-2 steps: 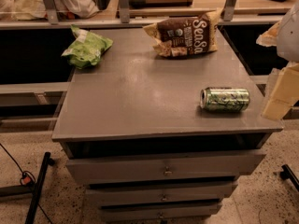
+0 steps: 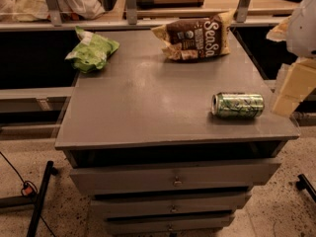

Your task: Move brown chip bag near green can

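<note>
The brown chip bag (image 2: pixel 195 36), dark brown with white lettering, lies flat at the far middle-right of the grey cabinet top (image 2: pixel 148 102). The green can (image 2: pixel 238 105) lies on its side near the front right corner, its silver end facing left. My gripper (image 2: pixel 292 89), cream-coloured, hangs at the right edge of the view, just right of the can and off the cabinet's right side. It holds nothing that I can see. The white arm (image 2: pixel 303 26) rises above it.
A bright green bag (image 2: pixel 91 51) lies at the far left corner of the top. Drawers (image 2: pixel 173 179) run below the front edge. A counter with metal posts (image 2: pixel 131 4) stands behind. A black stand leg (image 2: pixel 39 196) and cable are on the floor at left.
</note>
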Robot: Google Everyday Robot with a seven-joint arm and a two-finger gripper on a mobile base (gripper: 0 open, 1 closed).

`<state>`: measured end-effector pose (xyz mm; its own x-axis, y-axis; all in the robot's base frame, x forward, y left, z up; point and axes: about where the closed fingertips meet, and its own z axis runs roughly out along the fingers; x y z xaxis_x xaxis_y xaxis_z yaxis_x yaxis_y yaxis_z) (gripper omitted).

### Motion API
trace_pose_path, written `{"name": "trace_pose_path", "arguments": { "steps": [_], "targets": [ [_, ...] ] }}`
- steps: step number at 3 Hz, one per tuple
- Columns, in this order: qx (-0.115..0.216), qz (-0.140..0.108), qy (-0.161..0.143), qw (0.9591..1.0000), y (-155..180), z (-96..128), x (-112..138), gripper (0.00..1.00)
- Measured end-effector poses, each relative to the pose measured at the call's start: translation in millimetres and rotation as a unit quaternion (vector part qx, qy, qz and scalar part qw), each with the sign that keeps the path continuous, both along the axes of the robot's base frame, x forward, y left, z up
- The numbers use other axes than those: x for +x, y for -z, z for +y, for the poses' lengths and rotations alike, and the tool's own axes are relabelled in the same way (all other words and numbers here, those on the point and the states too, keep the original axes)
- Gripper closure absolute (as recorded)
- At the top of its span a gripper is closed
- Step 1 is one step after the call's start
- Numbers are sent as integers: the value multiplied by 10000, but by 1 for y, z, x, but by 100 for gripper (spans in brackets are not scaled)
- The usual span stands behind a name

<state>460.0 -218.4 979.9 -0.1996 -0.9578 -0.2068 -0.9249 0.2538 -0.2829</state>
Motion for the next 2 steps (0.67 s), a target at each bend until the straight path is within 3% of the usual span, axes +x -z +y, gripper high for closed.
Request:
{"name": "trace_pose_path", "arguments": {
  "steps": [1,2],
  "targets": [
    [-25,-146,-64,9999,1,-7,47,0],
    [-67,-500,-112,9987,-9,-17,104,0]
  ]
}}
